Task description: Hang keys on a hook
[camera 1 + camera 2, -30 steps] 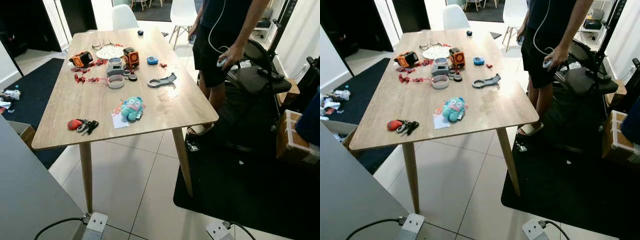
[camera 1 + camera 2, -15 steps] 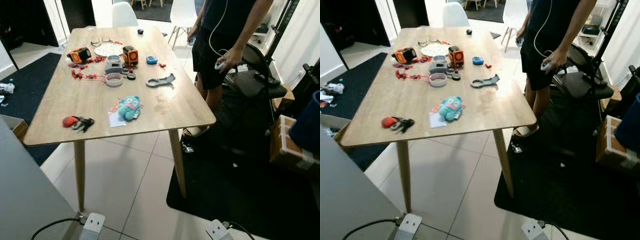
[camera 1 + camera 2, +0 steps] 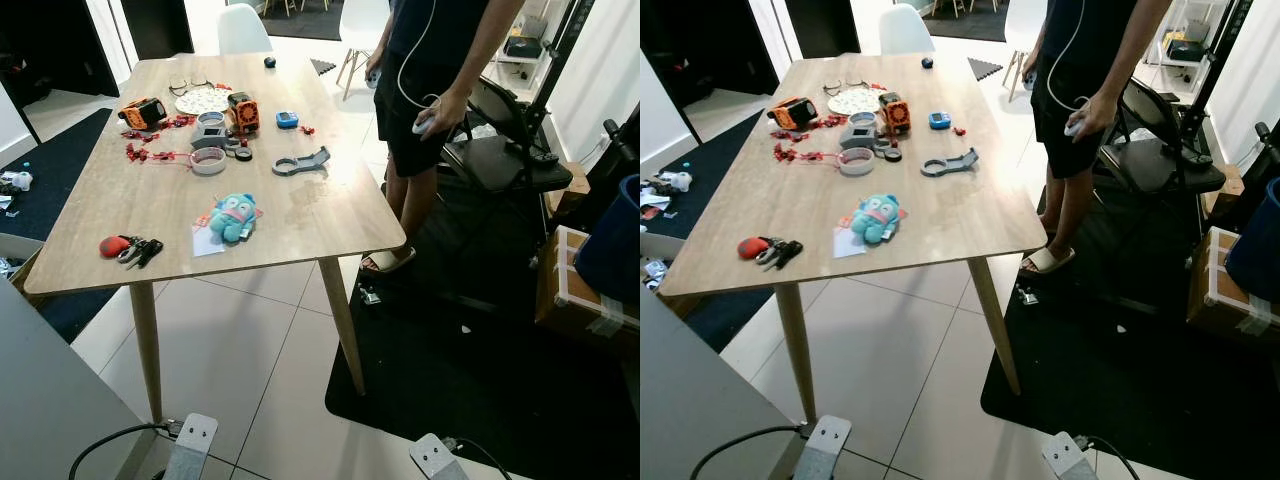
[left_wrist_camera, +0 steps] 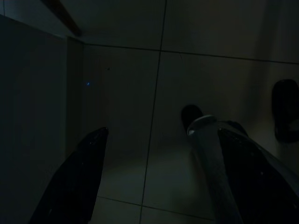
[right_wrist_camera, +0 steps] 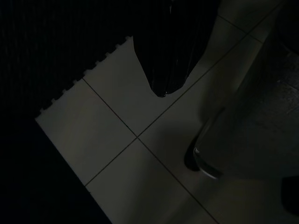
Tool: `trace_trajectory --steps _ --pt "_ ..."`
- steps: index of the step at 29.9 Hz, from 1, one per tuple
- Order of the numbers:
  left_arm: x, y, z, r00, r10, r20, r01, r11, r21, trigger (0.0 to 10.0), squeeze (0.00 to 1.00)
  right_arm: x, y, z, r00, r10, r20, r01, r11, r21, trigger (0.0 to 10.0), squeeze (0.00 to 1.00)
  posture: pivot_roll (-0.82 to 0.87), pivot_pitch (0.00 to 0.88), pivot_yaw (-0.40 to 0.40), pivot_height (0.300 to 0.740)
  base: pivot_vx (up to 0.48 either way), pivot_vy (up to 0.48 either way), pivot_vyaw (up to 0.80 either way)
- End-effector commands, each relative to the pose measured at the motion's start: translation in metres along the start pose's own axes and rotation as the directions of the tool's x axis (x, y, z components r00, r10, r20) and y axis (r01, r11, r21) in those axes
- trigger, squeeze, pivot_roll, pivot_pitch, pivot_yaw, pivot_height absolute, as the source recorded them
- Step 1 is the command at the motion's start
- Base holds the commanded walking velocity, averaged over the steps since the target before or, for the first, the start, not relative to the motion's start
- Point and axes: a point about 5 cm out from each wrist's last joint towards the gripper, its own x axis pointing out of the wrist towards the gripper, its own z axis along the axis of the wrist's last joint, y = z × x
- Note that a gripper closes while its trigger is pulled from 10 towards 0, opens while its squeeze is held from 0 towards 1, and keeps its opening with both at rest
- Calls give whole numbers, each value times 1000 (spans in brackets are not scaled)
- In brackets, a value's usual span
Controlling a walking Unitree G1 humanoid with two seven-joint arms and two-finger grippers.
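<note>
Left eye view looks down on a wooden table standing on pale floor tiles. The keys lie near its front left corner, touching a red fob just beside them, and nothing grips them. A teal plush toy rests on a slip of paper close by, toward the middle. Farther back sit a roll of tape, a grey bracket, an orange and black gadget, a small blue item, a white patterned disc and a scatter of red bits too small to identify.

A person stands at the table's right side, cut off above the chest, with 1 hand holding a small pale device on a white cable. A black mat covers the floor to the right. A box sits at the right edge, partly cut off.

Both wrist views are very dark. The left gripper hangs over the floor tiles with its 2 fingers spread apart and empty. The right gripper hangs above the mat's toothed edge; its tip shows as 1 dark shape, and I cannot tell whether its fingers are apart or together.
</note>
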Motion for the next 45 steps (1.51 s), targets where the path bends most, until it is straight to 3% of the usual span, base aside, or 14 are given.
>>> trace_trajectory --steps 1,29,45 --pt "-1 1 -4 1000 0 -10 0 1000 -18 10000 0 1 9 -2 999 32 -9 -32 999 0 10000 0 -8 0 26 740 0 0 0" --pt "-2 -1 -12 999 -22 -36 22 999 -24 10000 0 0 10 -7 999 41 -10 -41 999 12 10000 0 -25 0 41 740 245 0 0" --pt "-2 -2 -15 999 -23 -49 23 1000 -11 10000 0 0 10 -11 998 55 -9 -55 997 52 10000 0 -31 7 44 740 35 0 729"
